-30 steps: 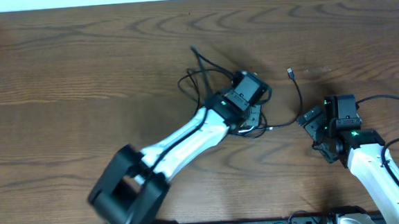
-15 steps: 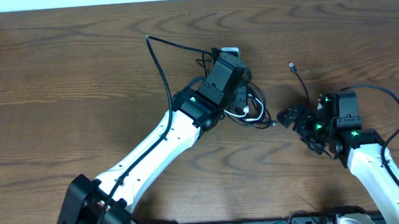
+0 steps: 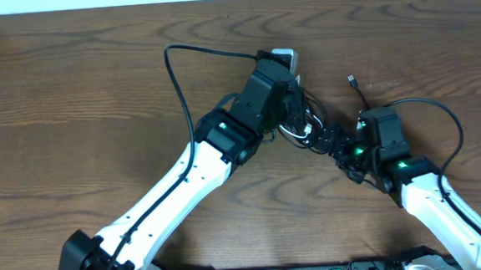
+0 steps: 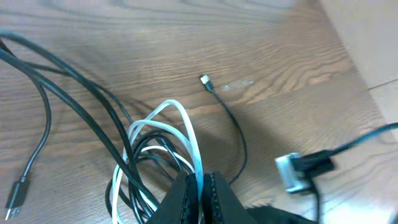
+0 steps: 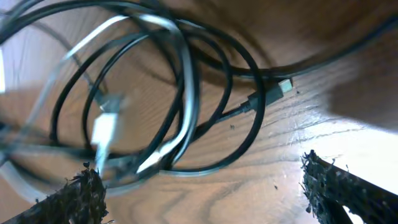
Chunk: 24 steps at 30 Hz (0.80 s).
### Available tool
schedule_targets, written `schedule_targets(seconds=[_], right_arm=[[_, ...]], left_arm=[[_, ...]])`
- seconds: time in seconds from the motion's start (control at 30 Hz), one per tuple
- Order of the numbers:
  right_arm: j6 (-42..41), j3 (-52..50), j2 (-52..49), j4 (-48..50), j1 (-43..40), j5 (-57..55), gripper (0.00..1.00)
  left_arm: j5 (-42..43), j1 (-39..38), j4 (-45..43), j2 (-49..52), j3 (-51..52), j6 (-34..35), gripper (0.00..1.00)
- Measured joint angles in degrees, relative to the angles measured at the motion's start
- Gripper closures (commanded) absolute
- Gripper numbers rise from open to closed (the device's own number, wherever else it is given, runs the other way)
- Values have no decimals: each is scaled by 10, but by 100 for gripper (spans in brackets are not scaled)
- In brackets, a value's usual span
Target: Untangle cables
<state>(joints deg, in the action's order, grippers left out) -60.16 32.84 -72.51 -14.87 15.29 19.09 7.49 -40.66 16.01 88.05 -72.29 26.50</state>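
Not untangled yet: left gripper (image 4: 200,190) pinched shut on the white cable (image 4: 189,127), black cables (image 4: 241,140) looped just ahead; right gripper (image 5: 205,193) gaping wide, holding nothing.

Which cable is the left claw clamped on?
The white cable: its loop runs straight between the shut left claw's fingertips, while the black cables pass beside them.

The table (image 3: 71,95) was dark brown wood with a strong grain. Right of centre on it lay a tangle of cables (image 3: 305,129), black loops with a white cable (image 4: 186,127) among them (whether its loop touched the wood was unclear). One black plug end (image 3: 350,80) lay flat just beyond the tangle.
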Motion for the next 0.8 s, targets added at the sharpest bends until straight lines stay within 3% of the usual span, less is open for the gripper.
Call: schedule_targets(seconds=[0.2, 0.5, 0.8], right_arm=[[-56, 0, -57, 60, 30, -21, 1], [-73, 8, -123, 86, 45, -21, 4], [-57, 14, -129, 54, 34, -24, 20]], left_arm=[[2, 0, -1, -36, 0, 0, 92], [-10, 4, -30, -115, 0, 0, 92], [-75, 79, -24, -151, 0, 0, 92]])
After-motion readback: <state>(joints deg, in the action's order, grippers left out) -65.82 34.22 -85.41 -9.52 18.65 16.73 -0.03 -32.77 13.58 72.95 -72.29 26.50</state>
